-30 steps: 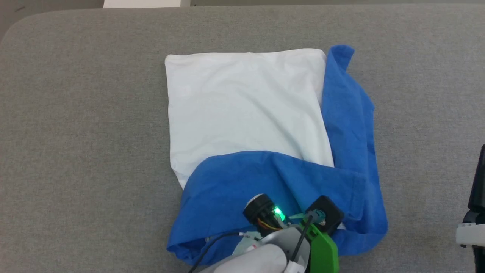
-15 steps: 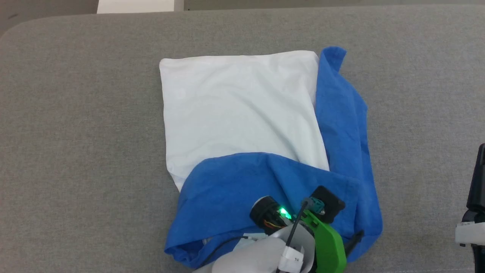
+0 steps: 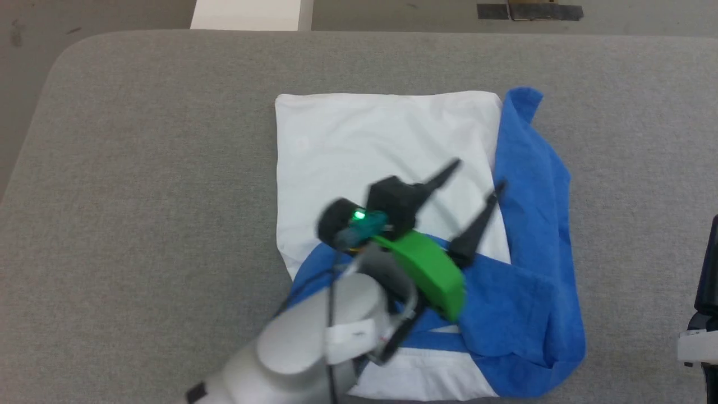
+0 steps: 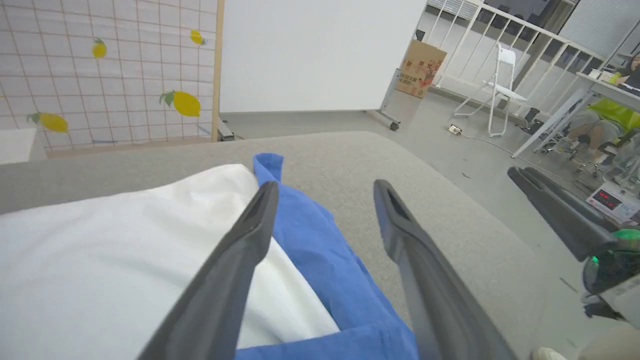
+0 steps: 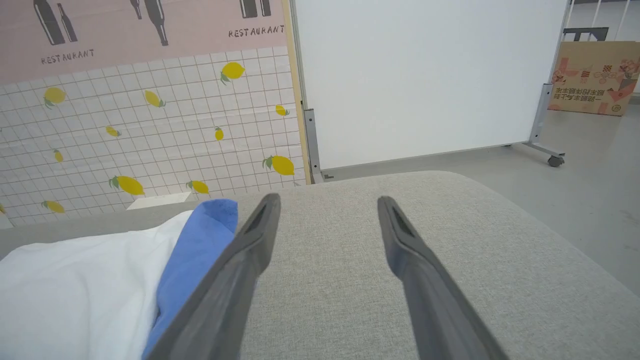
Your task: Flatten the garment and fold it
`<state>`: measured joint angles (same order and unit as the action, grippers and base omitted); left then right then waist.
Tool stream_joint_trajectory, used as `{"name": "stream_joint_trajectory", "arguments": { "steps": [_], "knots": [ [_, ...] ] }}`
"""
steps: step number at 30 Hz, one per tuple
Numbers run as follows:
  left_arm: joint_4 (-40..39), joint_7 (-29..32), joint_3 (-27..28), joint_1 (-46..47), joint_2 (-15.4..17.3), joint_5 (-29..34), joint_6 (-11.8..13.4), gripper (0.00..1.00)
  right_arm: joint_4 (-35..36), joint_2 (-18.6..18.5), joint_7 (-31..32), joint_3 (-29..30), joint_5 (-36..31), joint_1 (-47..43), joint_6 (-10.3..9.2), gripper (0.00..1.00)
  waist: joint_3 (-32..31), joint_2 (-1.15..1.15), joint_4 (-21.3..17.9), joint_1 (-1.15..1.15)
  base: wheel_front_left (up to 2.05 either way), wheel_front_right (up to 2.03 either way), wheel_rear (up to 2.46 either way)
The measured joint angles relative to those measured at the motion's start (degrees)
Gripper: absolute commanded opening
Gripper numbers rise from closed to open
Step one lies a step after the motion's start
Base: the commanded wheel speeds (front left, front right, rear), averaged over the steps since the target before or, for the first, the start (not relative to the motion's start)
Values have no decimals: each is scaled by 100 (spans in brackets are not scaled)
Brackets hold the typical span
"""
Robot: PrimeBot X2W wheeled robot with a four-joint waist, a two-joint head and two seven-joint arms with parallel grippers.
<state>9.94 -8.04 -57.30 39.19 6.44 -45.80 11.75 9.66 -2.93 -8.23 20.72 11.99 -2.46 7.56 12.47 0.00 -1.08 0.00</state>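
The garment (image 3: 387, 140) lies on the grey table (image 3: 140, 168), its white body folded into a rectangle. One blue sleeve (image 3: 533, 168) runs down its right side, and more blue cloth is bunched across the near end. My left gripper (image 3: 479, 174) hovers above the white body near its right edge, open and empty. In the left wrist view it (image 4: 326, 185) points over the blue sleeve (image 4: 310, 235) and the white body (image 4: 125, 240). My right gripper (image 5: 327, 205) is open over bare table, to the right of the garment (image 5: 200, 240).
The table has rounded corners and ends just beyond the garment, with floor behind it. My right arm (image 3: 701, 314) stands at the table's right side. A white board (image 5: 425, 75), a cardboard box (image 4: 420, 67), a folding chair (image 4: 500, 90) and a seated person (image 4: 607, 112) stand off the table.
My left gripper opened, let go of the blue cloth at the near end, and rose forward over the white body. The head camera shifted too. The right gripper stayed open.
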Motion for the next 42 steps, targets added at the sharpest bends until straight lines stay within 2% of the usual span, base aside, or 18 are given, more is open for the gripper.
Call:
{"name": "stream_joint_trajectory", "arguments": {
  "steps": [4, 7, 9, 13, 17, 23, 27, 31, 37, 42],
  "knots": [
    [-197, -564, 546, -146, 599, 212, 154, 100, 2, 0, 0, -62, 1, 1, 0, 100, -4, 0, 39, 0, 0, 0, 0],
    [-543, -650, 1137, -566, 988, 359, 370, 100, -2, 0, 0, -103, 2, 1, 0, 100, -4, 0, 48, 0, 0, 0, 0],
    [-977, -653, 1664, -988, 1217, 687, 527, 100, -8, 0, -1, -141, 4, 1, 0, 100, 3, 0, 49, 0, 0, 0, 0],
    [-1653, -675, 2631, -1908, 1467, 1307, 724, 100, -37, 0, -7, -170, 12, -5, 0, 100, 17, 0, 61, 0, 0, 0, 0],
    [-1885, -675, 3297, -2958, 1501, 1763, 778, 100, -111, 0, -10, -266, 12, -42, 0, 100, 30, 0, 104, 0, 0, 0, 0],
    [-2235, -675, 4205, -4118, 1120, 2371, 682, 100, -302, 0, -69, -365, 78, -182, 0, 100, -22, 0, 167, 0, 0, 0, 0],
    [-2301, -675, 4682, -4513, 702, 2626, 423, 100, -420, 1, -96, -376, 79, -238, 0, 100, -59, 0, 259, 0, 0, 0, 0],
    [-2305, -675, 4945, -4565, 387, 2742, 47, 100, -430, 1, -31, -413, 99, -216, 0, 100, -74, 0, 317, 0, 0, 0, 0],
    [-2202, -676, 5133, -4530, 49, 2985, -416, 100, -292, 0, 543, -476, 115, 383, 0, 100, 86, 0, 300, 0, 0, 0, 0],
    [-2136, -675, 5190, -4378, -123, 3083, -675, 100, -151, 2, 1379, -523, -24, 1183, 0, 100, 332, 0, 277, 0, 0, 0, 0]
  ]
}}
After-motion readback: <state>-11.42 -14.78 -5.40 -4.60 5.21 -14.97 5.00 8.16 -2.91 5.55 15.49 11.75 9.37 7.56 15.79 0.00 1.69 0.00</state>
